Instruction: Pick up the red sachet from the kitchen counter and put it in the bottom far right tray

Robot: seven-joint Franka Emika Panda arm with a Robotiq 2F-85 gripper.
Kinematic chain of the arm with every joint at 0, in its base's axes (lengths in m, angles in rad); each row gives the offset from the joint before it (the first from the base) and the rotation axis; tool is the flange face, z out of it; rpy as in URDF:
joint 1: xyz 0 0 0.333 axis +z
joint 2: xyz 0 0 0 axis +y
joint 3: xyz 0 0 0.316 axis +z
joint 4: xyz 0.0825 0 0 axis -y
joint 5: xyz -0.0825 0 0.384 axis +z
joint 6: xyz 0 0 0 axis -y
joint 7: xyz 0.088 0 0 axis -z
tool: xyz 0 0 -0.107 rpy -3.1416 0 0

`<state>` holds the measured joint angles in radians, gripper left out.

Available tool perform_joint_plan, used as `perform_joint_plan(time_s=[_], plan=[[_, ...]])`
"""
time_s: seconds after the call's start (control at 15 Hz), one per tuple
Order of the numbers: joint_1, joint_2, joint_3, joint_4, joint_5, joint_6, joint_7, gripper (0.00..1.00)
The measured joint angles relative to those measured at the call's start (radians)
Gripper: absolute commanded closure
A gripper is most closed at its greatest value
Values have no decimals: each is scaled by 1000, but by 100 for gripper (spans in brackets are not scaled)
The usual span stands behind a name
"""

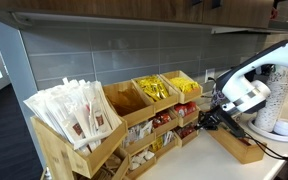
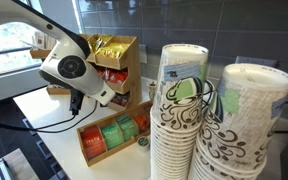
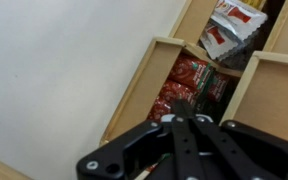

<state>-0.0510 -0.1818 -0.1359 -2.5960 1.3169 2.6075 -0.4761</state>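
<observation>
My gripper (image 3: 182, 112) hangs over the bottom far right tray (image 3: 144, 85) of the light wood organiser, which is full of red packets. Its fingers are pressed together. Red shows right at their tips, where the red sachet (image 3: 176, 97) merges with the packets below. The pale kitchen counter (image 3: 54, 70) lies beside the tray. In both exterior views the gripper (image 1: 198, 119) (image 2: 77, 103) is at the organiser's lower end compartment (image 1: 189, 128).
The upper bins hold yellow packets (image 1: 154, 91) and white sticks (image 1: 79, 110). A low flat wooden tray (image 1: 240, 147) (image 2: 87, 146) with green and red packets sits beside the organiser. Stacks of paper cups (image 2: 179, 110) (image 1: 280, 100) stand nearby. A grey tiled wall is behind.
</observation>
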Motion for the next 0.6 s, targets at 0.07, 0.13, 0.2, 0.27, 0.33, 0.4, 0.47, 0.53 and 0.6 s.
perform_joint_plan(time_s=[0.07,0.13,0.2,0.27,0.33,0.4,0.47,0.53,0.6], plan=[[0,4,2,0,-4,-2,18,100],[0,5,6,-2,-10,-3,38,100],[-1,5,11,-3,-18,-3,60,100],[-1,4,14,-4,-28,-3,82,100],[-1,1,18,-6,-38,-3,103,100],[-2,-3,20,-8,-46,-3,132,100],[-3,-9,23,-10,-54,-3,159,100],[-3,-17,26,-12,-59,-3,184,100],[-4,-27,28,-15,-62,-3,212,100]])
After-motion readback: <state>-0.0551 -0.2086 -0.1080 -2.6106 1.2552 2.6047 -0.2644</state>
